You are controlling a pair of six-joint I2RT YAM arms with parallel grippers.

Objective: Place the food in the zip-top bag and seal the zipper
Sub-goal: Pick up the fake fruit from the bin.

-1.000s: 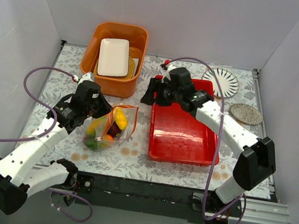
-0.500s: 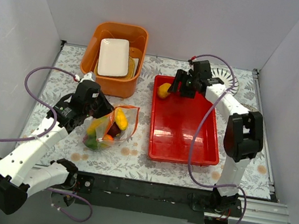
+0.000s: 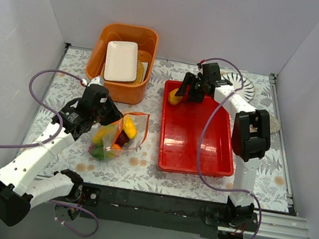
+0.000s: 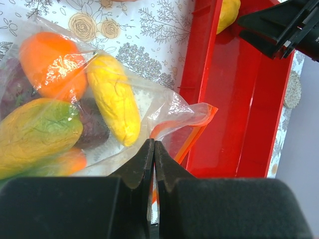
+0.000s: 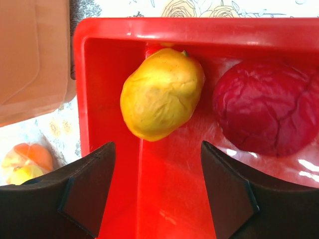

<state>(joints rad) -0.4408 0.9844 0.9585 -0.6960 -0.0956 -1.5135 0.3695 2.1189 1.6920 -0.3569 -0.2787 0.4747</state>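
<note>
Top external view: the desk [image 3: 156,174], covered in a flower-print cloth, carries a red rectangular plastic tray [image 3: 195,144] on the right. An orange plastic tub [image 3: 107,34] stands at the far left and holds a white rectangular plate [image 3: 121,61]. The clear crinkly plastic zip-top bag [image 3: 117,137] lies on the cloth, just left of the tray and in front of the tub.

The left gripper [image 4: 153,149] is pinched tight on the edge of the bag's mouth, jaws together. The right gripper [image 5: 157,149] is spread wide above the tray's far left corner, gripping nothing.

Under it a yellow toy mango [image 5: 162,94] lies against the tray wall. A dark red round toy fruit [image 5: 261,107] sits just beside it, also in the tray.

Inside the bag are a yellow-green toy mango [image 4: 37,132], a round orange toy fruit [image 4: 50,62], a second yellow mango-shaped toy [image 4: 114,99] and a dark purple fruit [image 4: 94,129] half hidden among them.

The thin orange-red zipper strip [image 4: 192,137] runs along the mouth beside the tray wall, and the mouth gapes there, unsealed.
</note>
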